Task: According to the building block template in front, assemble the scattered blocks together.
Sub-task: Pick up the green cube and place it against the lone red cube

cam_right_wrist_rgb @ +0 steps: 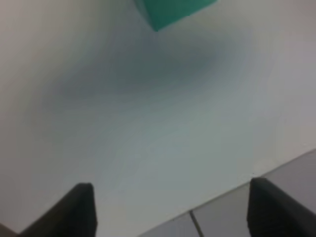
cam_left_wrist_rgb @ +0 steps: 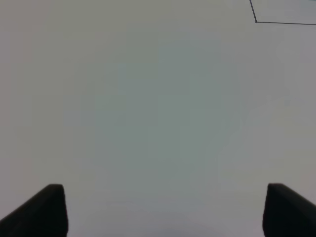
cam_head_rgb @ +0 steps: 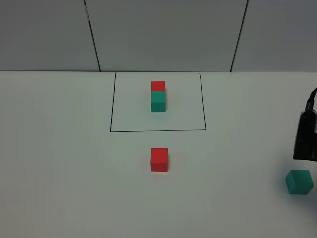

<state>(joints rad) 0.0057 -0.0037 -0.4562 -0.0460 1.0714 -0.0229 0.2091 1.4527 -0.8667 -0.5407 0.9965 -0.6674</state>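
Note:
The template is a red cube (cam_head_rgb: 158, 86) touching a teal-green cube (cam_head_rgb: 158, 101), set inside a thin black drawn rectangle (cam_head_rgb: 110, 106). The scattered red block (cam_head_rgb: 159, 159) sits alone just in front of the rectangle. The scattered teal-green block (cam_head_rgb: 299, 182) lies at the far right, and a corner of it shows in the right wrist view (cam_right_wrist_rgb: 173, 12). My right gripper (cam_right_wrist_rgb: 173, 210) is open and empty, a little away from that block. My right arm (cam_head_rgb: 305, 136) is at the right edge, just behind the block. My left gripper (cam_left_wrist_rgb: 165, 212) is open and empty over bare table.
The white table (cam_head_rgb: 64, 163) ends at a grey panelled wall (cam_head_rgb: 163, 34) behind the rectangle. A corner of the drawn rectangle (cam_left_wrist_rgb: 256, 21) shows in the left wrist view. The table's edge (cam_right_wrist_rgb: 222, 197) shows close to my right gripper's fingers.

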